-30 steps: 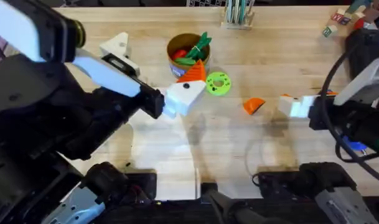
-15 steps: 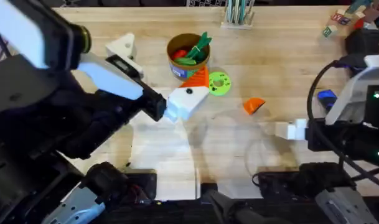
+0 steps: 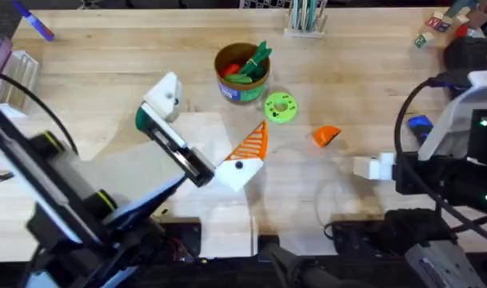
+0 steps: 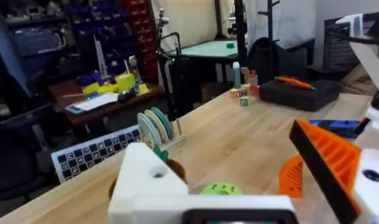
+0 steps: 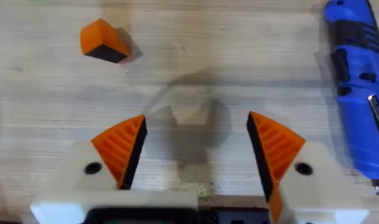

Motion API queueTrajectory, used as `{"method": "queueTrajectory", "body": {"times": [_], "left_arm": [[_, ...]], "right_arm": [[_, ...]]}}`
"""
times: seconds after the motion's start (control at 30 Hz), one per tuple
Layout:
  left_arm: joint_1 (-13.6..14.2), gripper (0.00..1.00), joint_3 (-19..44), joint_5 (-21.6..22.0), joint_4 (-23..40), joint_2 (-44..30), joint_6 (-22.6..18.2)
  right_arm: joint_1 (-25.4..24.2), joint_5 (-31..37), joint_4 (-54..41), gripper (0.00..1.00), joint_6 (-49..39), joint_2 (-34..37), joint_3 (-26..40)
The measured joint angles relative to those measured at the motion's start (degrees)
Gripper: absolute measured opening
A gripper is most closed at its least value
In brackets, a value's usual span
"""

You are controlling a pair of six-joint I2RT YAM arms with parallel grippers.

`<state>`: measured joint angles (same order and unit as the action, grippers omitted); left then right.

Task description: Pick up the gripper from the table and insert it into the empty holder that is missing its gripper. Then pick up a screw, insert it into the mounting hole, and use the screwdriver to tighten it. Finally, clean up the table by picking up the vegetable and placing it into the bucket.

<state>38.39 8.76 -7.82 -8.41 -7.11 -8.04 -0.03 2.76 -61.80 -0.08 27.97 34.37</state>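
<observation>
The loose orange gripper (image 3: 326,135) lies on the wood right of centre, also ahead of my right gripper (image 5: 195,149) as the orange wedge (image 5: 104,41). My right gripper (image 3: 360,166) hovers open and holds nothing. The blue screwdriver (image 5: 357,81) lies beside it, partly under the right arm (image 3: 420,126). My left gripper (image 3: 205,128) is wide open: one finger is the bare white holder (image 3: 165,96) with its dark hole (image 4: 157,174), the other carries an orange pad (image 3: 251,146). The dark green vegetable (image 3: 139,118) peeks out beside the holder. The bucket (image 3: 241,90) holds green and red toys. No screw can be made out.
A lime-green disc (image 3: 280,107) lies just right of the bucket. A rack of toy plates sits at the far edge, toy blocks (image 3: 435,24) and a black case (image 3: 467,52) at the far right, a blue-purple marker (image 3: 35,24) at the far left.
My left arm has dropped away from the camera, and its gripper has slid toward the table's front. My right gripper drew back toward its base a second ago and has since held still.
</observation>
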Motion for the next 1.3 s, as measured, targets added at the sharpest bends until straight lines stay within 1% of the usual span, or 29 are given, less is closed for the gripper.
{"method": "queueTrajectory", "body": {"times": [0.07, 0.13, 0.2, 0.33, 0.47, 0.5, 0.83, 1.3], "left_arm": [[0.0, 0.987, -3.7, -0.8, -4.1, 1.1, -0.1], [0.0, 0.987, -6.5, -1.9, -6.2, 2.3, -0.2], [0.0, 0.986, -8.1, -3.2, -4.3, 4.1, -0.2], [0.0, 0.987, -8.4, -4.9, -0.4, 6.7, 1.3], [0.0, 0.987, -8.4, -6.4, 10.6, 7.0, 3.5], [0.0, 0.986, -8.4, -6.5, 11.9, 7.0, 3.9], [0.0, 0.987, -8.4, -7.1, 12.0, 6.9, 5.0], [0.0, 0.988, -8.4, -7.2, 12.0, 6.8, 5.1]], "right_arm": [[0.0, 0.0, 0.0, 0.966, 0.0, 0.0, 0.0], [0.0, 0.0, 0.0, 0.966, 0.0, 0.0, 0.0], [0.0, 0.0, 0.0, 0.966, 0.0, 0.0, 0.0], [0.0, 0.0, 0.0, 0.966, 0.0, 0.0, 0.0], [0.0, 0.0, 0.0, 0.965, 0.0, 0.0, 0.0], [0.0, 0.0, 0.0, 0.965, 0.0, 0.0, 0.0], [0.0, 0.0, 0.0, 0.965, 0.0, 0.0, 0.0], [0.0, 0.0, 0.0, 0.966, 0.0, 0.0, 0.0]]}}
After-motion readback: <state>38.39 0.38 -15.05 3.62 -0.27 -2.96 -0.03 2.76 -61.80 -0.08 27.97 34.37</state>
